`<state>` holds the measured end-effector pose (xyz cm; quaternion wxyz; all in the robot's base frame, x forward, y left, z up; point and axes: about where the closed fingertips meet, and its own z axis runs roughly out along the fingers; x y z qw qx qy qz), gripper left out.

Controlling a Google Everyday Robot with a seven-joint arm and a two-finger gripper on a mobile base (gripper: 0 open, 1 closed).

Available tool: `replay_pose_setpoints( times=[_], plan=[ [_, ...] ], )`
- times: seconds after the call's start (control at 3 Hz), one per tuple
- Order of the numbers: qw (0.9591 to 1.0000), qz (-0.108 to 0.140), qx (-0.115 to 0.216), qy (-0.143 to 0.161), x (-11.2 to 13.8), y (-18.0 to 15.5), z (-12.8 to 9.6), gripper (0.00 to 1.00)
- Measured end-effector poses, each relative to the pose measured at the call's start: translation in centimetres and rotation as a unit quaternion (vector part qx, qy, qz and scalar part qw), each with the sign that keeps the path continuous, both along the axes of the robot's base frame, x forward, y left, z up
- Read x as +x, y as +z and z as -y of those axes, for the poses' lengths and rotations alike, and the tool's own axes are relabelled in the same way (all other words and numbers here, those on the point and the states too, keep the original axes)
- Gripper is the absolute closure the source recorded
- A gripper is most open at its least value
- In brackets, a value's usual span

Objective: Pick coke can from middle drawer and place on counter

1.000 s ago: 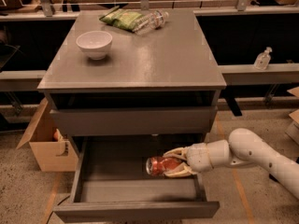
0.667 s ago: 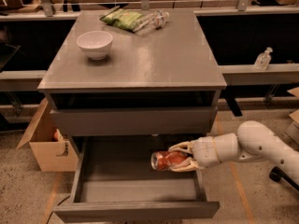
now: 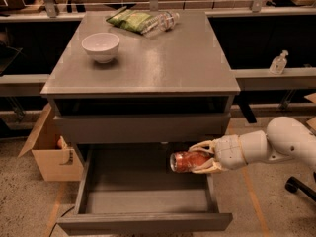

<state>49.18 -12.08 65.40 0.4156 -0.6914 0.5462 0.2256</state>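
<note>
The coke can (image 3: 185, 161), red with a silver end facing left, lies on its side between the fingers (image 3: 203, 146) of my gripper (image 3: 197, 158). The gripper is shut on the can and holds it just above the right side of the open middle drawer (image 3: 91, 174), near the drawer's right wall. My white arm (image 3: 276, 144) reaches in from the right. The grey counter (image 3: 163, 63) is the cabinet's top, above the drawer.
On the counter stand a white bowl (image 3: 100, 46) at the left, and a green snack bag (image 3: 129, 20) and a clear plastic bottle (image 3: 162, 21) at the back. A cardboard box (image 3: 47, 149) sits on the floor left of the cabinet. A small bottle (image 3: 278, 63) stands on the right shelf.
The gripper has lifted the can up and to the right, from the drawer floor to a spot above the drawer's right side. The arm has drawn back to the right.
</note>
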Motion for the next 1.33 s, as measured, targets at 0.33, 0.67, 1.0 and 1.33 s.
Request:
replay_pose_setpoints(
  times=[0.33, 0.67, 1.0, 1.33],
  plan=[
    [0.9997, 0.011, -0.02, -0.01, 1.5, 1.6, 2.2, 1.0],
    [0.9977, 0.034, -0.055, -0.021, 2.5, 4.2, 4.1, 1.0],
    [0.9929, 0.064, -0.096, -0.029, 3.2, 7.1, 5.5, 1.0],
    [0.9876, 0.089, -0.126, -0.027, 4.4, 9.4, 6.3, 1.0]
  ],
)
